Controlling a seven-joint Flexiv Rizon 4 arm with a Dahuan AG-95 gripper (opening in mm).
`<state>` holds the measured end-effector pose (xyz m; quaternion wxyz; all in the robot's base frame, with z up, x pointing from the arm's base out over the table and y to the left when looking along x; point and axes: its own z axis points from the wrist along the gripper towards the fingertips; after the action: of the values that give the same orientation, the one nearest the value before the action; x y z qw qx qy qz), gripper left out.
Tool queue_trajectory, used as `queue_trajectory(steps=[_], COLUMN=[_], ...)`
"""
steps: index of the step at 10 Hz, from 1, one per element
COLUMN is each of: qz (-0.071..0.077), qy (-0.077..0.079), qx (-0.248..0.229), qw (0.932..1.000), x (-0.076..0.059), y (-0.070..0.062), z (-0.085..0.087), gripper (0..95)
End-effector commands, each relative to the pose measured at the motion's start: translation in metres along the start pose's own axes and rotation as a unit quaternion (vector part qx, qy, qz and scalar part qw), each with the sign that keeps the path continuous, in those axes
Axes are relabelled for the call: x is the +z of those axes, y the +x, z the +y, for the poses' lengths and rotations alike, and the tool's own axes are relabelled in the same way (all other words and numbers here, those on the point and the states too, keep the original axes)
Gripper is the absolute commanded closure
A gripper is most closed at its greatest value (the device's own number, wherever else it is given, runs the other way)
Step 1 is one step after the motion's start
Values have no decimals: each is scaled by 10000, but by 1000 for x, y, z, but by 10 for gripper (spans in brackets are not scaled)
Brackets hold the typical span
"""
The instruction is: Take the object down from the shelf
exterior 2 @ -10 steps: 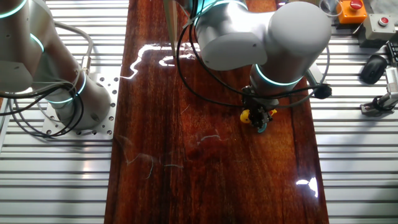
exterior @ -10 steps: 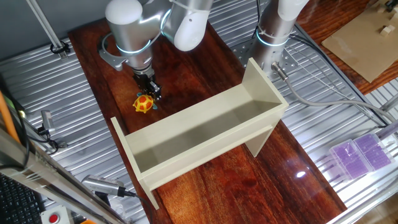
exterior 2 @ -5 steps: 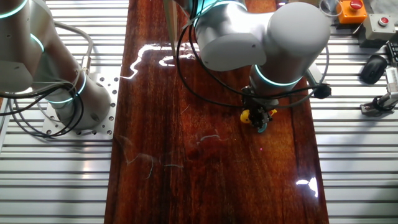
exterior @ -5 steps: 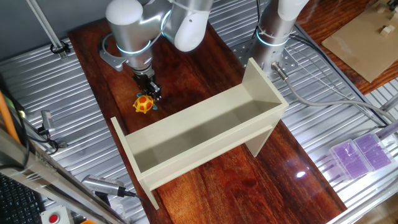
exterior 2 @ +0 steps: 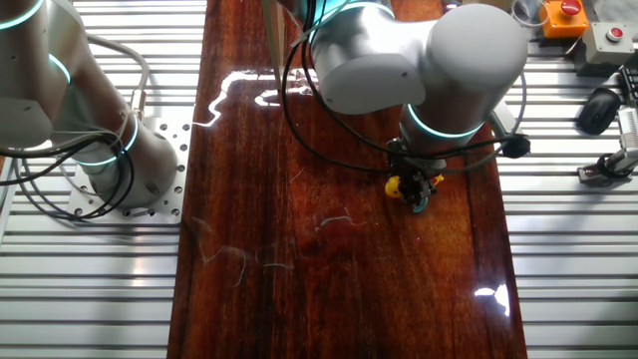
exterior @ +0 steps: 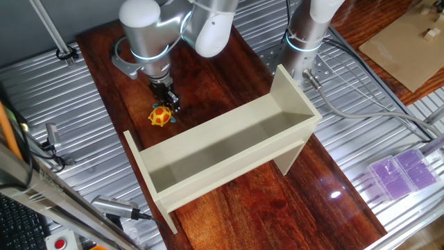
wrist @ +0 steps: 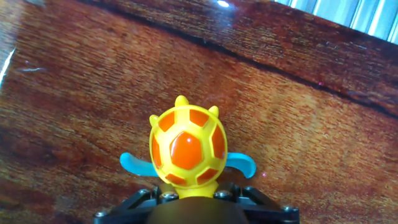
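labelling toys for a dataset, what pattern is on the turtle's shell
Orange-red patches in a yellow grid on the turtle, football-like; the hand view shows it best.

you get bright, even overhead light; white glare spots sit on the glossy wooden tabletop (exterior: 229, 187) near its edges, and the hand view blurs slightly at the corners.

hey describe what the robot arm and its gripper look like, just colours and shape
The arm is glossy silver-grey, built of bulbous rounded links, with glowing cyan rings at the joints and thin black cables looping beside it. The small two-finger gripper is black, with visible screws near its base in the hand view.
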<state>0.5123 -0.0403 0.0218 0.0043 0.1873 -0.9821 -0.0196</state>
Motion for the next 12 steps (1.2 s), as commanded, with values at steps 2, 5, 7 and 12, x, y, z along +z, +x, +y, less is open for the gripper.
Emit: queue_trajectory(steps=[2,5,7,12], qz=[-28,-61,-95,-107], qy=[13,9,-17,-114], qx=[9,-9,-14,-51], qw=[10000,10000,10000,9999], x=[1,1,1,0], y=[0,0,0,0], z=[0,0,0,0], gripper=[570,570,570,190])
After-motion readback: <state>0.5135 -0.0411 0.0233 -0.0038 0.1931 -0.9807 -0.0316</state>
